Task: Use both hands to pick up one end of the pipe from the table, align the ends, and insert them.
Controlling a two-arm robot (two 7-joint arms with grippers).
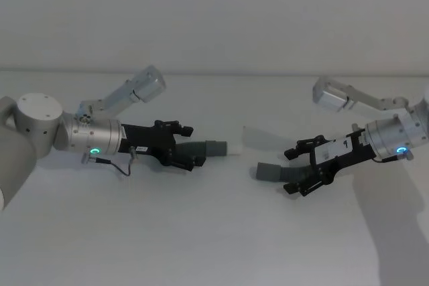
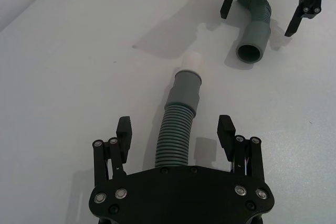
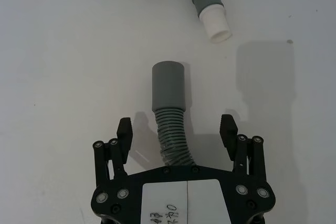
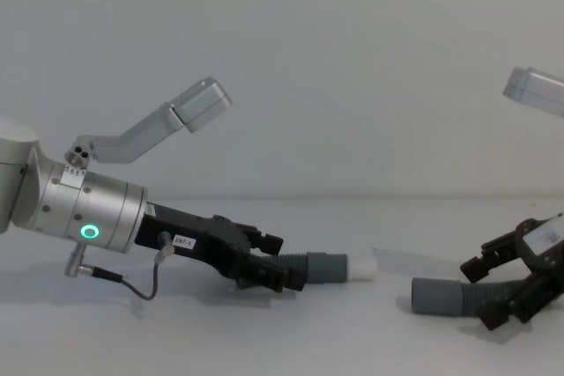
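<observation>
The wide-open left tool (image 1: 192, 145) and right tool (image 1: 291, 172) are best closed squarely on plug hose (image 2: 178, 114) and socket hose (image 3: 168, 90).

Overhead, sidelong, wrists close — table (image 1: 214, 246) shared

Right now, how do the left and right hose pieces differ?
The left piece ends in a white plug tip; the right piece ends in a plain open socket. The left piece runs nearly straight, while the right piece bends. Both are dark grey corrugated hose with a smooth cuff. The left end effector and the right end effector each straddle their piece, fingers open.
</observation>
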